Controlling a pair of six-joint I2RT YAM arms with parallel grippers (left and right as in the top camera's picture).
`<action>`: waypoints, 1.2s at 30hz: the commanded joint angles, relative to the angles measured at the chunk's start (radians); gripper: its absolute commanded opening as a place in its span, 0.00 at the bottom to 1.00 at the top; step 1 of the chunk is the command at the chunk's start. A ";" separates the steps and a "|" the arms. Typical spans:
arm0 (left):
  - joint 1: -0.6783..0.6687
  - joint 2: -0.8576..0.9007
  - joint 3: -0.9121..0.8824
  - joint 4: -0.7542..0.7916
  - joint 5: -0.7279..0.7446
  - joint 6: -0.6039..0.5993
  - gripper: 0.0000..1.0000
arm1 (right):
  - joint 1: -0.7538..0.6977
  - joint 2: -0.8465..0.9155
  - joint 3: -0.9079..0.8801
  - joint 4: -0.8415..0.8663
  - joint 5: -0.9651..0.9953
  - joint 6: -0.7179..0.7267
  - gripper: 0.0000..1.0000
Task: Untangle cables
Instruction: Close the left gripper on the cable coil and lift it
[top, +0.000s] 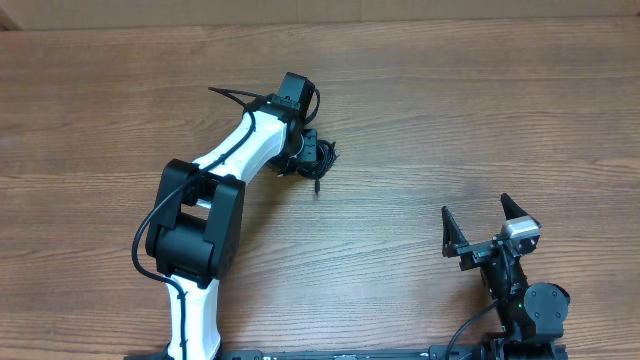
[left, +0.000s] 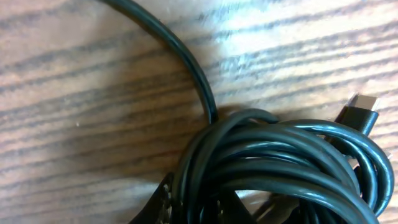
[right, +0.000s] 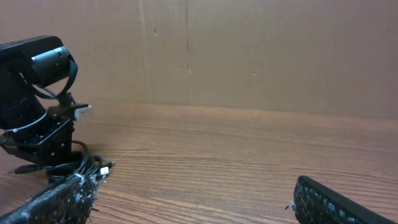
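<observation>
Glossy black cables (top: 326, 157) sit in a tight round clump mid-worktop (top: 450, 100), with open wood grain all round. The left claw (top: 308, 153) pinches them; the right claw (top: 479, 220) is spread, well apart.

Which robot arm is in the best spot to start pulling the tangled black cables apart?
Left. The left pincer sits right at the cable clump, whose coils take up the lower right of its wrist view. The right pincer is open, far off from the clump, touching nothing.

Black cables (left: 280, 162): tight coiled clump on table (top: 450, 120), plug end (left: 360, 111) protruding.
</observation>
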 joint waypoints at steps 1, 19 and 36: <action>-0.006 0.011 0.002 -0.051 0.005 0.002 0.04 | 0.003 -0.009 -0.011 0.005 0.005 -0.005 1.00; -0.006 -0.170 0.156 -0.188 0.004 0.121 0.04 | 0.003 -0.009 -0.011 0.005 0.005 -0.005 1.00; -0.006 -0.483 0.156 -0.300 0.038 0.399 0.04 | 0.003 -0.009 -0.011 0.005 0.005 -0.005 1.00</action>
